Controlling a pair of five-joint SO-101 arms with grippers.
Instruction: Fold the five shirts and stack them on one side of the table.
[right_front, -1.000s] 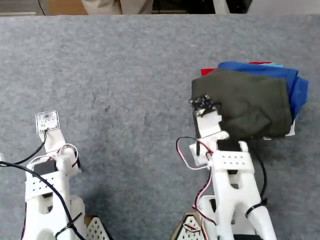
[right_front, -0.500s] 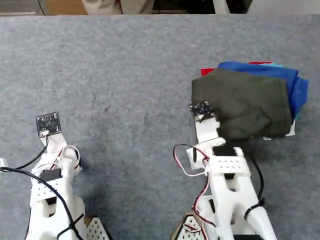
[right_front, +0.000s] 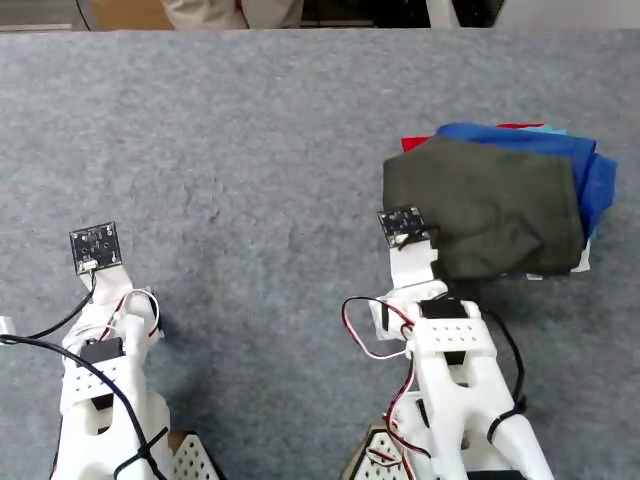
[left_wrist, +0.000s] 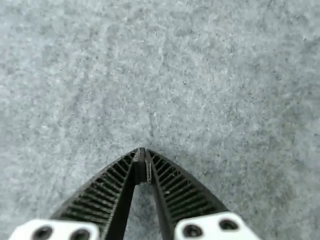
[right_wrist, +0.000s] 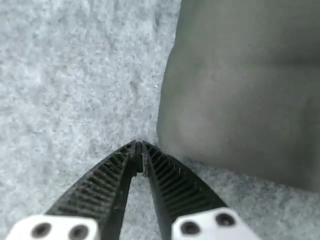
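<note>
Left gripper (left_wrist: 141, 164) is closed on nothing, its two ribbed black fingers meeting at the tips just above the grey felt table (right_front: 250, 130). Bare felt lies ahead of it and to both sides. In the high view the left arm (right_front: 100, 360) sits at the near left of the table, well apart from the shirts.

To its right, the right gripper (right_wrist: 139, 156) is also closed and empty, tips pressed together over the felt. The olive shirt (right_wrist: 245, 85) lies just beside those tips, its folded edge and rounded corner starting ahead of them and slightly to the right; whether the tips touch the cloth cannot be told.

From above, the right arm (right_front: 450, 360) points at the near left corner of the stack (right_front: 500, 200), which lies ahead and to the right of its gripper. The olive shirt tops the stack. Under it a blue shirt (right_front: 592, 172) sticks out along the far and right edges, a red shirt (right_front: 412, 143) shows as a sliver at the far left corner, and a pale blue shirt (right_front: 552, 130) peeks out at the far edge. A white scrap (right_front: 584, 262), maybe a label, pokes out at the stack's near right corner; any print on it is too small to read.
</note>
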